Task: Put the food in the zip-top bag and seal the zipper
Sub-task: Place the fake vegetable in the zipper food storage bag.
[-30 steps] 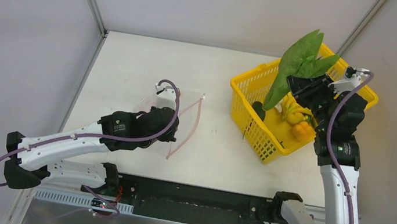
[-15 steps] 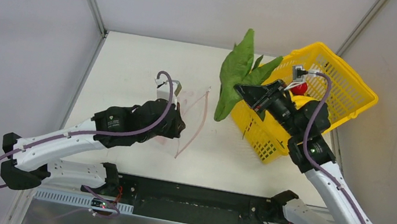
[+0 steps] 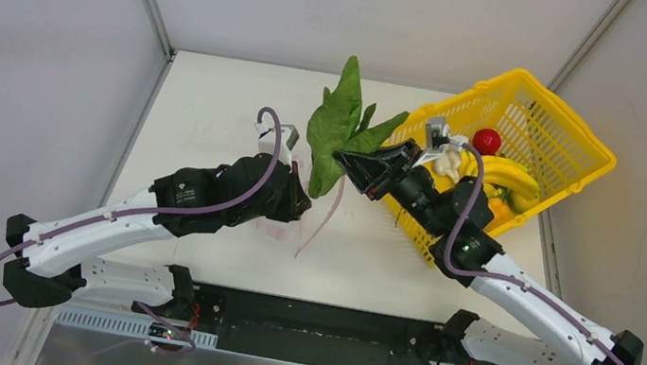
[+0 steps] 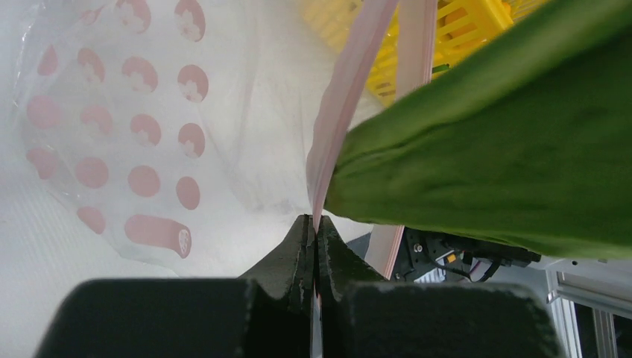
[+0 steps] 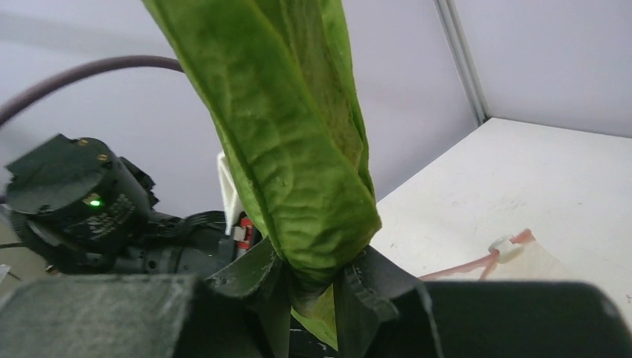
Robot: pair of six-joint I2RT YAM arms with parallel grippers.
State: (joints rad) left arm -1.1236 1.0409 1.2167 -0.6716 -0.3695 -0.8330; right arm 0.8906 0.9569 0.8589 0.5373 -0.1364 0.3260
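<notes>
My left gripper [image 4: 314, 224] is shut on the zipper [image 4: 346, 97], the pink strip along the mouth of the clear zip-top bag [image 4: 149, 134] with red marks, and holds that edge up off the table. My right gripper [image 5: 317, 276] is shut on the stem end of a green leafy vegetable [image 5: 298, 149]. In the top view this leafy vegetable [image 3: 337, 127] hangs right beside the left gripper [image 3: 299, 204] and over the zipper [image 3: 318, 225]. More food lies in the yellow basket [image 3: 560, 139]: a red tomato [image 3: 486, 140], bananas [image 3: 510, 176], white garlic [image 3: 445, 161] and an orange pepper [image 3: 497, 212].
The yellow basket stands tilted at the back right, just behind the right arm's wrist. The left arm's wrist [image 5: 82, 209] is close in front of the right gripper. Grey walls enclose the table on three sides.
The right arm swung left from over the basket, carrying the leafy vegetable to the bag's mouth. The left gripper shifted right and forward with the zipper edge.
</notes>
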